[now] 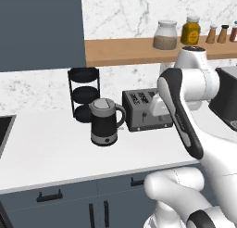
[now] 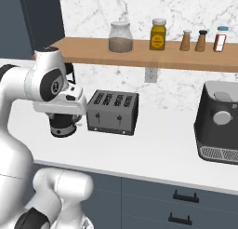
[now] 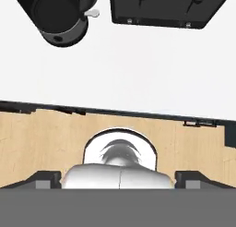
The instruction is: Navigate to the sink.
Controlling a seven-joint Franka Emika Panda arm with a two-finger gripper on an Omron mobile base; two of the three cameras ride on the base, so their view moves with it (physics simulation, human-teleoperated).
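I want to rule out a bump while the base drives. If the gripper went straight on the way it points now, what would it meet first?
Probably the bare white countertop below it. The kettle and toaster lie off that line; depth is unclear.

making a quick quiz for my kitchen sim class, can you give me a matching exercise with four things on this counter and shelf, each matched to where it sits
Things:
1. kettle
2. toaster
3. yellow jar
4. coffee machine

Places:
A. on the wooden shelf, right of the glass jar
B. at the right end of the counter
C. in the middle of the counter, below the shelf
D. on the counter, in front of the black tiered rack

Pairs: 1-D, 2-C, 3-A, 4-B
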